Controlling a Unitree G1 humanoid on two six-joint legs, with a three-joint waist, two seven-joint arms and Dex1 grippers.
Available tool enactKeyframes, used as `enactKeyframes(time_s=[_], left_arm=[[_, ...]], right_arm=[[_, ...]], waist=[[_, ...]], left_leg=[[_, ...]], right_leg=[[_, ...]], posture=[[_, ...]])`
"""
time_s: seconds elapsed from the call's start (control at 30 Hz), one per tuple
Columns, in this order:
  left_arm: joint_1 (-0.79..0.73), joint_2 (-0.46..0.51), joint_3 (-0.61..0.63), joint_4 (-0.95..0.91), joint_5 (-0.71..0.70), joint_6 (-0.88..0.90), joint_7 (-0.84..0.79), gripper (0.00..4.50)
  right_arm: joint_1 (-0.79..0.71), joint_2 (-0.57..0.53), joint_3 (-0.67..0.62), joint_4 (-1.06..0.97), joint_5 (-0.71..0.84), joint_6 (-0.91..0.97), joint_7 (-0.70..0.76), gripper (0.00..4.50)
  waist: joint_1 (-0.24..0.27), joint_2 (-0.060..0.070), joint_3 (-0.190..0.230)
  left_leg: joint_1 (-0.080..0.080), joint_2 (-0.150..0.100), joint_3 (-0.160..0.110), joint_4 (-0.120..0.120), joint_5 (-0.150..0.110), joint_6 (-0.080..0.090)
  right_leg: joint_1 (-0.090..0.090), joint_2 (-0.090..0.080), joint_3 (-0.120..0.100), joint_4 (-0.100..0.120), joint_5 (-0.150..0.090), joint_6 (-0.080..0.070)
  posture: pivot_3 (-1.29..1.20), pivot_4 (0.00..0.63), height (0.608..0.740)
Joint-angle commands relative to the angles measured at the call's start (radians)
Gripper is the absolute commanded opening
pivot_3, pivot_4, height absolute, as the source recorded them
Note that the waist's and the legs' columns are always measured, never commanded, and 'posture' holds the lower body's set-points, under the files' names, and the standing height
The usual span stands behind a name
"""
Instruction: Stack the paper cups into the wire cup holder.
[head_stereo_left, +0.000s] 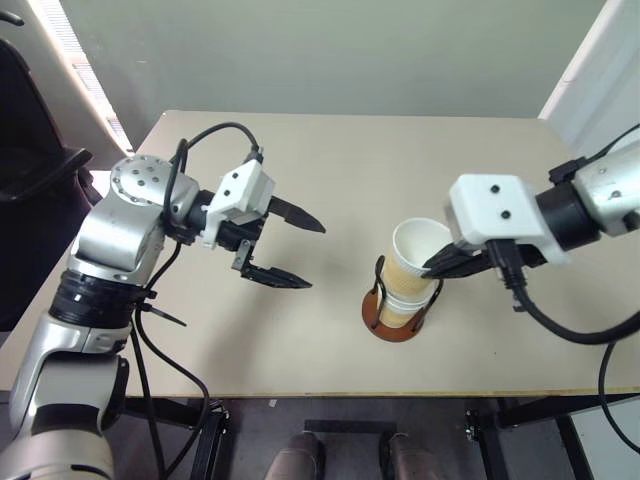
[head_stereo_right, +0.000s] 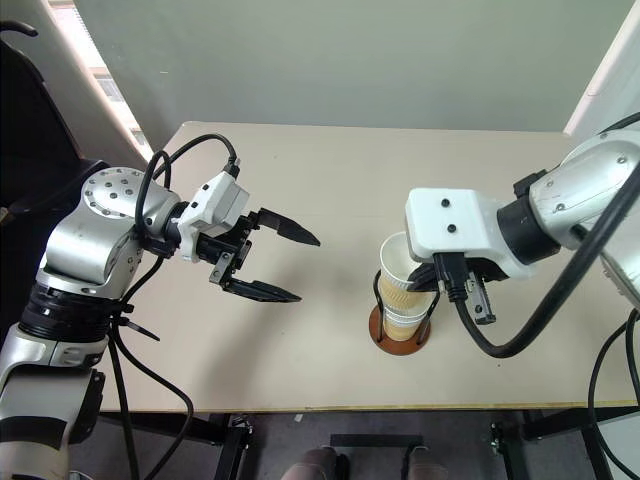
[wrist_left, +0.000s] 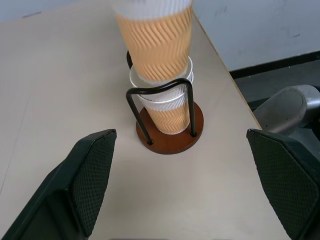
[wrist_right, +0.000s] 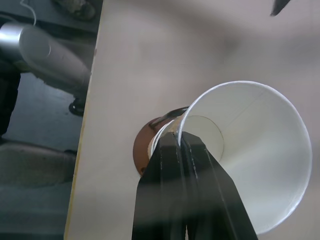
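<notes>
The holder (head_stereo_left: 395, 312) stands on the beige tabletop (head_stereo_left: 330, 170), towards its near edge and right of centre. Two cups (wrist_left: 167, 107) sit nested inside its black wire loops, their lower parts partly masked by the wires; the reddish-brown base shows beneath them.

The right end effector (head_stereo_left: 437, 266) is pinched tight on the rim of a third cup (head_stereo_left: 418, 255), one finger inside and one outside the wall. That top cup is tilted and sits over the nested pair; how deep its bottom has entered them cannot be made out, since the rims below hide it. In the right wrist view the closed fingers (wrist_right: 187, 190) cover the near side of the cup and most of the holder.

The left end effector (head_stereo_left: 297, 250) hovers empty over the bare tabletop, well apart from the holder to its left, fingers spread wide. In the left wrist view the top cup's rim is cut off by the frame edge.
</notes>
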Motion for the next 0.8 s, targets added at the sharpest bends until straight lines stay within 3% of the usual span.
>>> enactKeyframes(time_s=[0.03, 0.2, 0.23, 0.3, 0.53, 0.67, 0.8], left_arm=[[-0.015, 0.004, 0.023, -0.023, -0.009, 0.004, -0.014, 4.5], [-0.009, 0.008, 0.023, -0.028, -0.006, 0.005, -0.012, 4.5], [-0.008, 0.009, 0.022, -0.031, -0.005, 0.005, -0.011, 4.5], [-0.006, 0.01, 0.023, -0.034, -0.005, 0.006, -0.011, 4.5], [0.004, 0.017, 0.019, -0.041, 0.003, 0.003, -0.013, 4.5], [0.009, 0.019, 0.025, -0.024, 0.024, -0.006, 0.015, 4.5], [0.001, 0.029, 0.04, 0.02, 0.041, 0.031, 0.054, 4.5]], right_arm=[[0.013, -0.019, 0.001, -0.007, -0.039, -0.049, 0.015, 0.01], [0.047, -0.021, 0.002, -0.008, -0.068, -0.083, 0.028, 0.01], [0.047, -0.017, -0.001, -0.007, -0.068, -0.083, 0.028, 0.18], [0.044, -0.008, -0.008, -0.004, -0.063, -0.078, 0.027, 0.6], [0.055, 0.029, -0.037, 0.012, -0.05, -0.028, -0.024, 3.0], [0.031, 0.077, -0.144, 0.065, 0.029, 0.105, -0.09, 4.36], [0.045, 0.106, -0.276, 0.145, 0.065, 0.215, -0.194, 4.36]], waist=[[0.0, 0.0, 0.0], [0.0, 0.0, 0.0], [0.0, 0.0, 0.0], [0.0, 0.0, 0.0], [-0.001, 0.0, 0.0], [0.0, 0.0, 0.0], [0.001, 0.0, 0.0]], left_leg=[[0.0, 0.0, 0.0, 0.0, 0.0, 0.0], [0.0, 0.0, 0.0, 0.0, 0.0, 0.0], [0.0, 0.0, 0.0, 0.0, 0.0, 0.0], [0.0, 0.0, 0.0, 0.0, 0.0, 0.0], [0.0, 0.0, 0.0, 0.0, 0.0, 0.0], [0.0, 0.0, 0.0, 0.0, 0.0, 0.0], [0.0, 0.0, 0.0, 0.0, 0.001, 0.0]], right_leg=[[0.0, 0.0, 0.0, 0.0, 0.0, 0.0], [0.0, 0.0, 0.0, 0.0, 0.0, 0.0], [0.0, 0.0, 0.0, 0.0, 0.0, 0.0], [0.0, 0.0, 0.0, 0.0, 0.0, 0.0], [0.0, 0.0, 0.0, 0.0, 0.0, 0.0], [0.0, 0.0, 0.0, 0.0, 0.001, 0.0], [0.0, 0.0, 0.0, 0.0, 0.001, 0.0]], posture=[[0.0, 0.15, 0.74], [0.0, 0.15, 0.74], [0.0, 0.15, 0.74], [0.0, 0.15, 0.74], [0.0, 0.15, 0.74], [0.0, 0.15, 0.74], [0.0, 0.15, 0.74]])
